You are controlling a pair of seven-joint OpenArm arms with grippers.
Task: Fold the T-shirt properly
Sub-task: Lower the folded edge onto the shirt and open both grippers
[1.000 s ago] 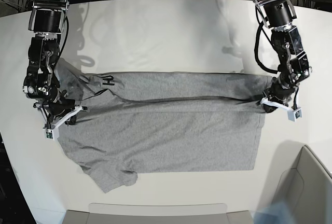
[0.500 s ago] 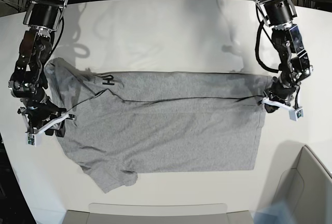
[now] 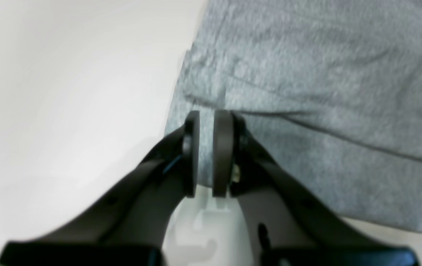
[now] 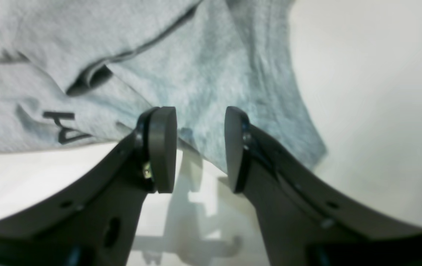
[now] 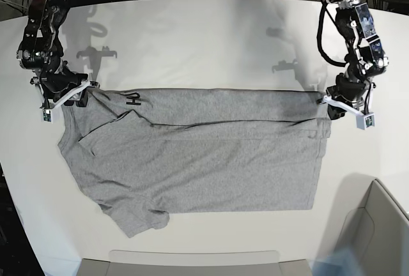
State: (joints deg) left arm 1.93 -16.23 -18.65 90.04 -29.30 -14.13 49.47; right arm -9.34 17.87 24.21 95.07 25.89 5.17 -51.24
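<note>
Now the T-shirt (image 5: 204, 154) lies flat on the white table (image 5: 192, 39); at its hem edge the left gripper (image 3: 206, 153) hovers slightly open, while the right gripper (image 4: 200, 147), jaws spread, hovers over its lettered sleeve corner.

Lying spread flat across the middle of the worktop: the T-shirt (image 5: 204, 151), heather-grey, short-sleeved, plain side up. Running left to right along the far part, a long fold line with a folded-over strip beyond it. Showing at the far left, a scrap of black block lettering (image 5: 133, 99). Sticking out at the near left, one sleeve (image 5: 137, 217), slightly rumpled.
</note>
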